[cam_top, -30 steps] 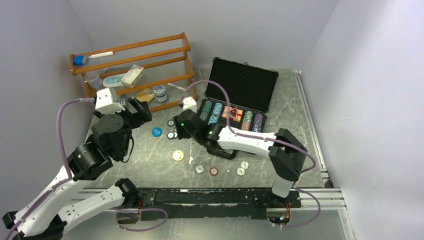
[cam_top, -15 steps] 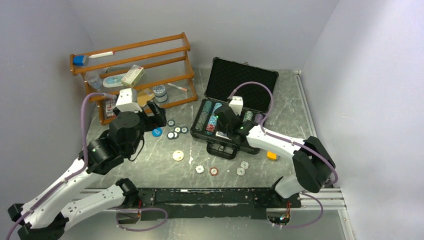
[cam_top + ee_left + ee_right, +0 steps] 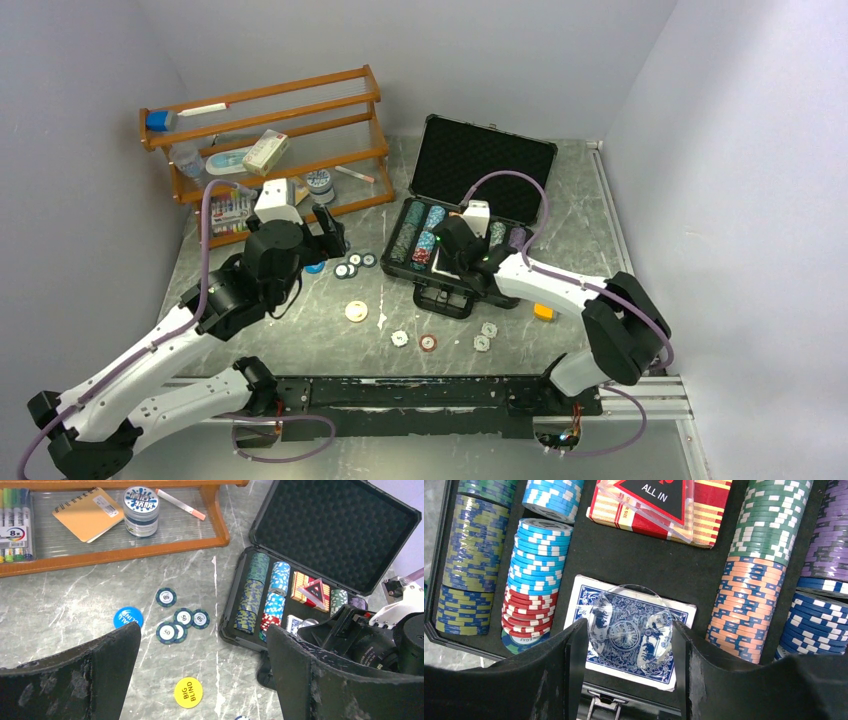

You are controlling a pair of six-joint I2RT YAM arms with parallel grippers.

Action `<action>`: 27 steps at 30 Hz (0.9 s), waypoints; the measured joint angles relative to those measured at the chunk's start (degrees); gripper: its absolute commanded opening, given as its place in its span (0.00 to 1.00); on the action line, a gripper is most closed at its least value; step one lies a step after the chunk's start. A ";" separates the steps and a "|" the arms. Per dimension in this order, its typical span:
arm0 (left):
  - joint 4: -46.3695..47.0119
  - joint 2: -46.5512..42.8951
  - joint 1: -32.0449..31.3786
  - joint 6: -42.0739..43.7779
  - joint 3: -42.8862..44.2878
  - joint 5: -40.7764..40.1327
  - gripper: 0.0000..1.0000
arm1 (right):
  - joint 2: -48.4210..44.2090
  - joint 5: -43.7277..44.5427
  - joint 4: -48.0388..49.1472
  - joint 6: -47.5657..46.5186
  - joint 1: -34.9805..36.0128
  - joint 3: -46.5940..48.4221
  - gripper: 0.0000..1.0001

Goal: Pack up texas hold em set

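The texas hold em set is partly packed. Its black case sits open at the back of the bench, lid up, with rows of striped chips and a red card deck already in the foam. The right end effector hangs over the case about half open, its fingers closed on a clear round token directly above the blue card deck. The step in hand looks like stowing that token. The next move would be to lower it onto the deck or into a free slot and release it.

The left end effector is spread wide and empty above the loose chips near the blue button and the yellow button. It would need to descend and close on one of them.
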 measured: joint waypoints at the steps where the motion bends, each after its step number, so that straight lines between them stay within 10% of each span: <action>1: 0.00 0.09 0.00 -0.11 -0.07 0.00 0.99 | 0.07 -0.04 -0.04 -0.02 0.00 0.02 0.61; 15: 1.29 -0.07 0.00 0.87 -0.39 -0.61 0.97 | 1.49 -1.66 -8.35 -0.44 1.20 7.39 0.79; 27: 2.97 -4.81 0.00 3.50 2.40 -0.26 0.96 | 15.41 -6.62 -14.62 2.19 20.20 23.17 0.81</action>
